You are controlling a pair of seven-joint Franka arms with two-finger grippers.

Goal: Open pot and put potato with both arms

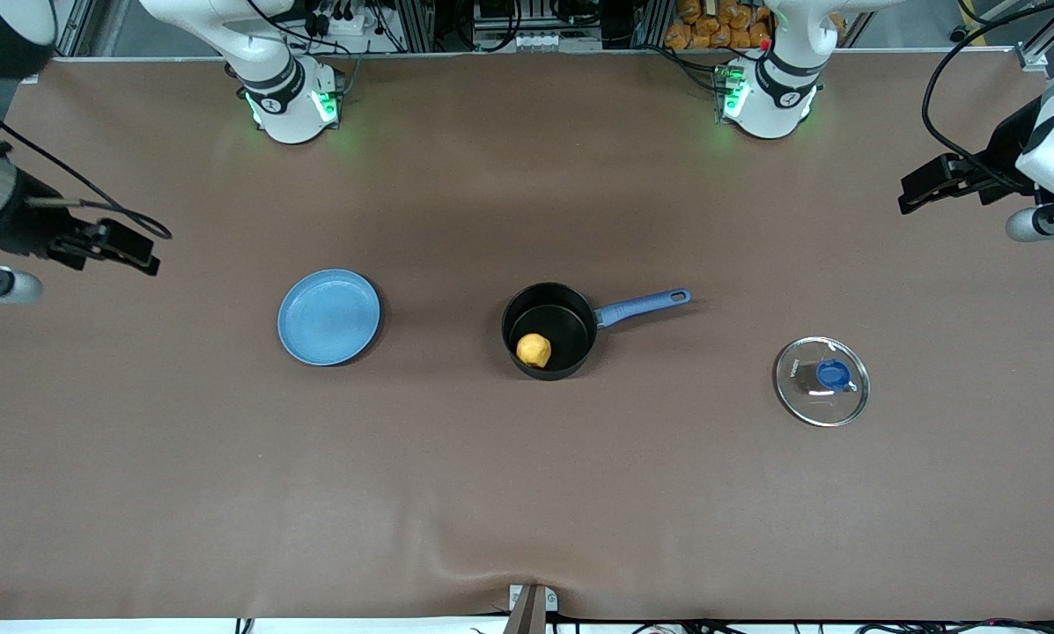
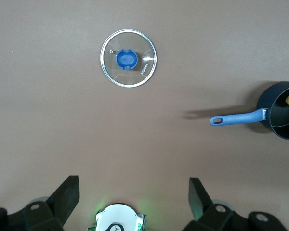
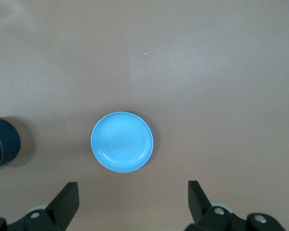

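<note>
Brown matting covers the whole table [image 1: 527, 493], with both arm bases glowing green along the top of the front view. At the centre of that view sits the pot [image 1: 549, 330], uncovered, its blue handle pointing toward the left arm's end; the potato [image 1: 534, 350] lies inside it, against the wall nearest the front camera. Its glass lid [image 1: 821, 380] with a blue knob rests flat on the mat toward the left arm's end, well apart from the pot. A light-blue plate [image 1: 328, 317] lies toward the right arm's end. The left gripper [image 1: 918, 195] hangs at the right edge of the front view, the right gripper [image 1: 135, 255] at the left edge, both with jaws spread wide, holding nothing, well apart from pot and potato.
</note>
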